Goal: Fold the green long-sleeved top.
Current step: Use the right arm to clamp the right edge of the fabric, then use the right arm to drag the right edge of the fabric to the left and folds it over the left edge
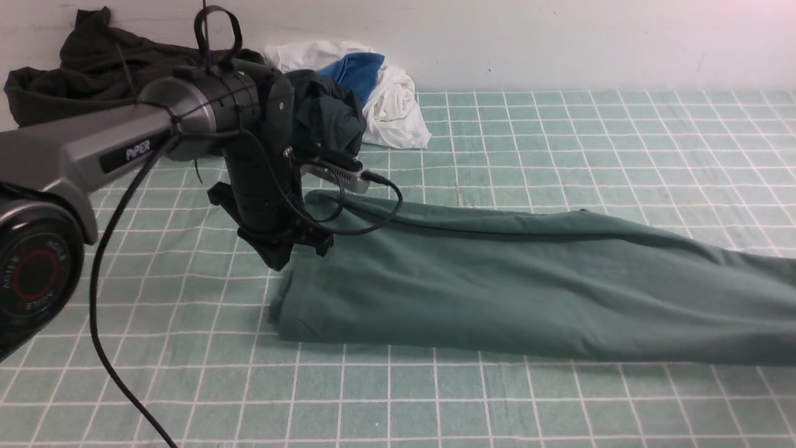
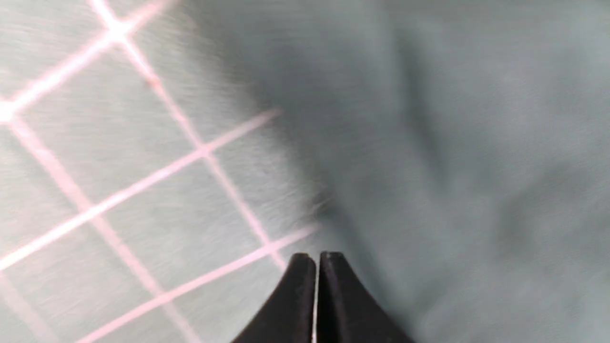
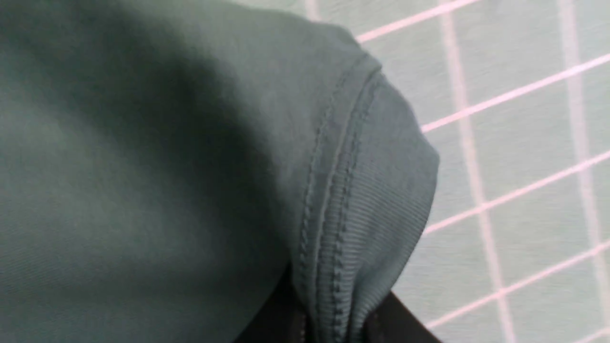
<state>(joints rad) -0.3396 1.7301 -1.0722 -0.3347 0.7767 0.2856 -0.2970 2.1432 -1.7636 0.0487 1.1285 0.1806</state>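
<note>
The green long-sleeved top point(image 1: 497, 286) lies in a long folded band across the checked table, from the middle to the right edge of the front view. Its white logo is hidden. My left gripper point(image 1: 280, 256) points down at the band's left end. In the left wrist view it point(image 2: 314, 257) is shut and empty, just over the edge of the top point(image 2: 452, 166). My right gripper point(image 3: 333, 317) shows only in the right wrist view. It is shut on a ribbed, stitched hem of the top point(image 3: 352, 200).
A very dark green-black garment point(image 1: 81, 68) lies at the back left by the wall. A white and blue pile point(image 1: 385, 93) sits at the back middle, with a dark bunched garment point(image 1: 326, 115) just behind my left wrist. A black cable point(image 1: 106, 323) hangs from the left arm.
</note>
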